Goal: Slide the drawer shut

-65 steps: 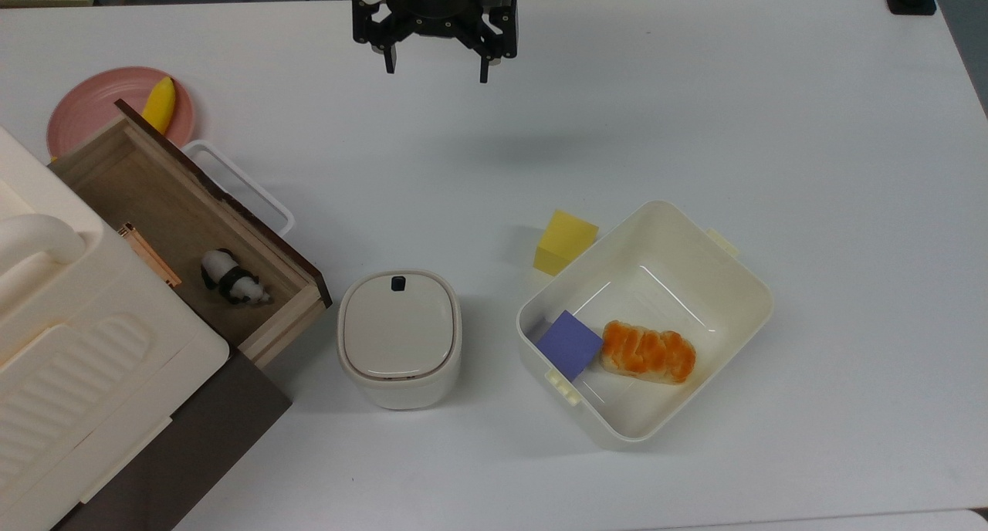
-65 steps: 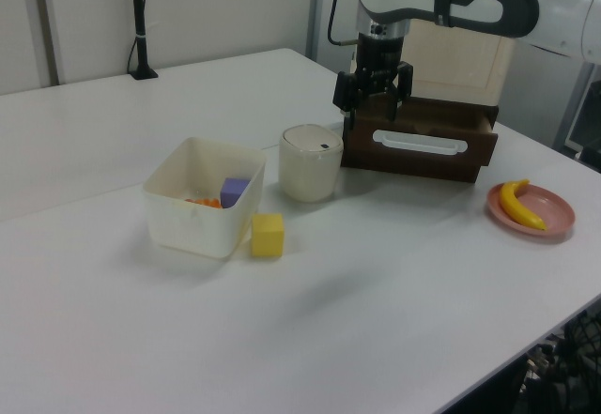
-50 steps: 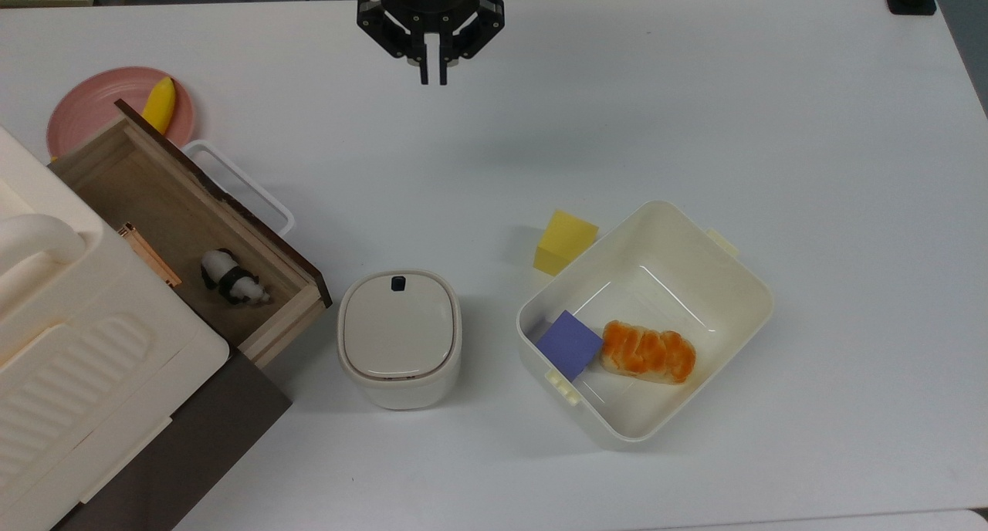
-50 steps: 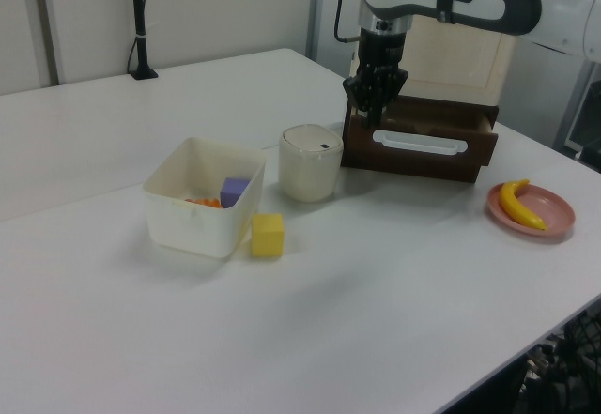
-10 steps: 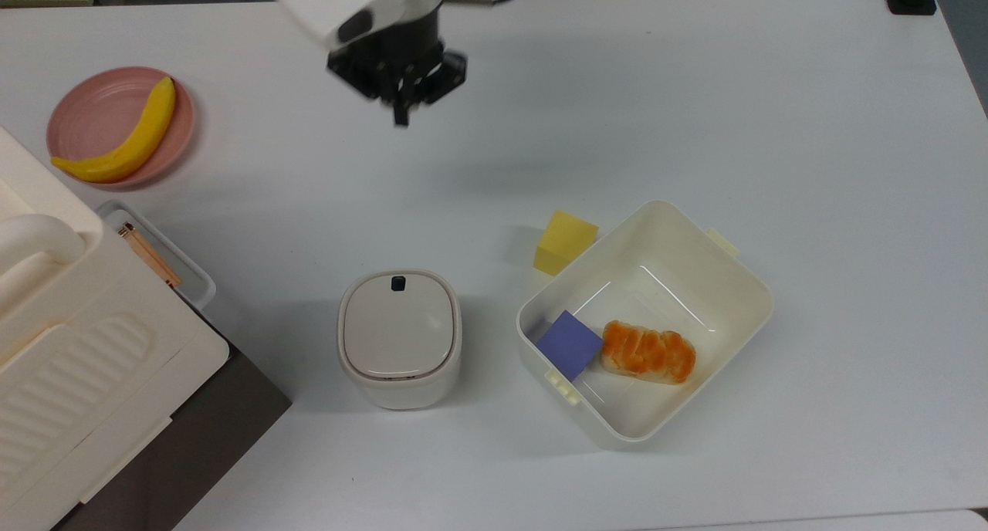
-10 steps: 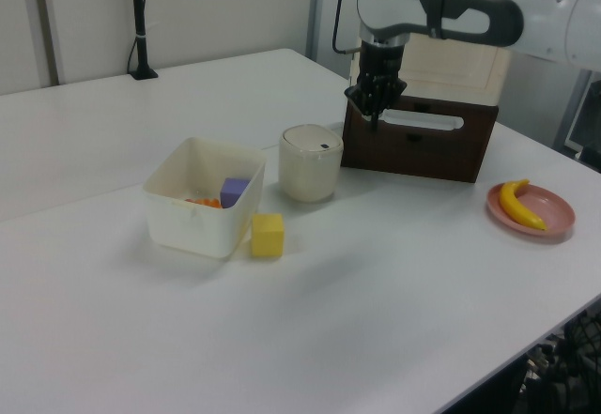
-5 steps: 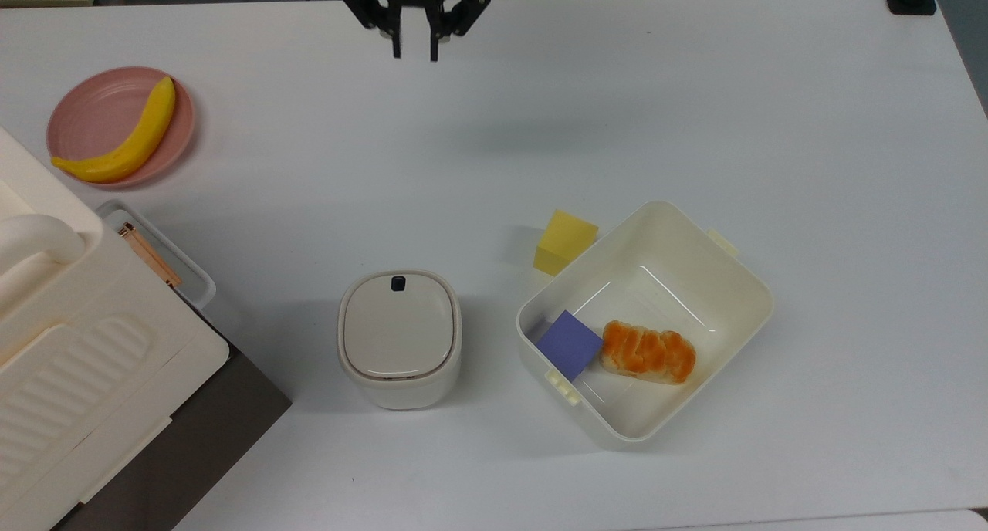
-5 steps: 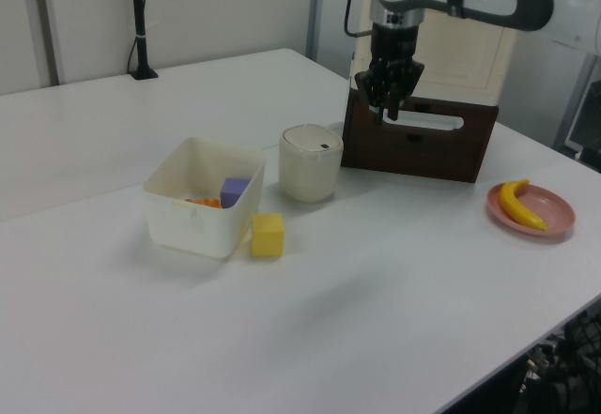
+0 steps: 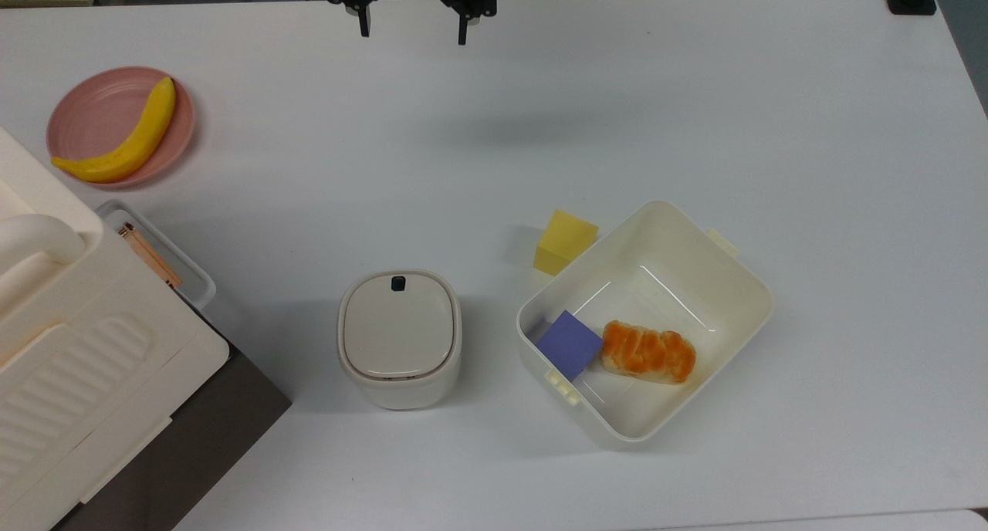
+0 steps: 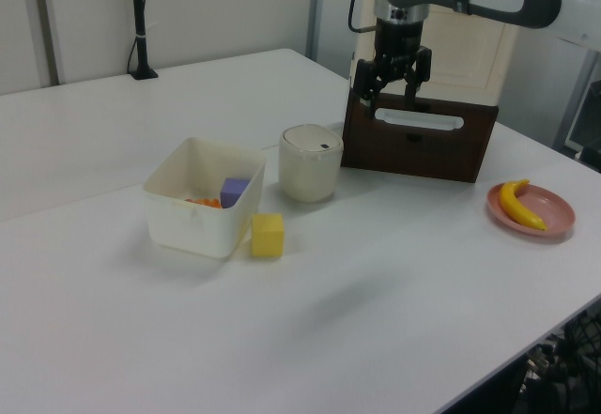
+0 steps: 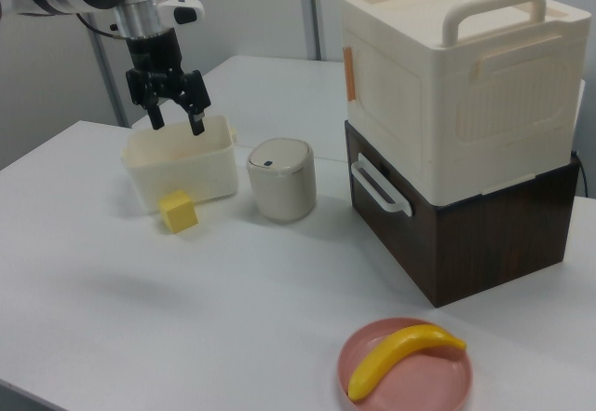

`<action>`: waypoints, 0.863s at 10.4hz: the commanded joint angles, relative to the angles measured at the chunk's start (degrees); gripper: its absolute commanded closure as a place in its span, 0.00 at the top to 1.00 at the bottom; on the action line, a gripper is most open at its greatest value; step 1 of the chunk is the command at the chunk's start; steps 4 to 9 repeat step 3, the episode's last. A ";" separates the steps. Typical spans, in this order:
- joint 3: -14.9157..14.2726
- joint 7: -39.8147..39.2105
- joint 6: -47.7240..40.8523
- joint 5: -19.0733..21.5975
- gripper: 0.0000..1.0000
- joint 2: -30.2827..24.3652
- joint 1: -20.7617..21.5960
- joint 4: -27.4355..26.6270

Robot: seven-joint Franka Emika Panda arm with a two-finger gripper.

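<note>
The top view looked straight down on the bench (image 9: 695, 91). The left view and the right view faced it obliquely from opposite sides, sharing the lidded bin (image 10: 311, 161).

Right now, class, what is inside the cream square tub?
The tub holds a purple block and an orange bread roll. Whatever lies beneath them is covered.

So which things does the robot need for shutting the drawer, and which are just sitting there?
For the job:
drawer, already pushed in
gripper, open, up above the table

Just sitting there:
banana on the pink plate
lidded bin
yellow block
tub with bread
</note>
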 commanded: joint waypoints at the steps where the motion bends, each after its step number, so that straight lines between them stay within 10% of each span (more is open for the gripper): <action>1: -0.49 0.47 -0.47 -0.72 1.00 -1.49 0.90 -1.59; 9: -0.49 0.47 -0.47 -0.72 1.00 -1.58 0.99 -1.59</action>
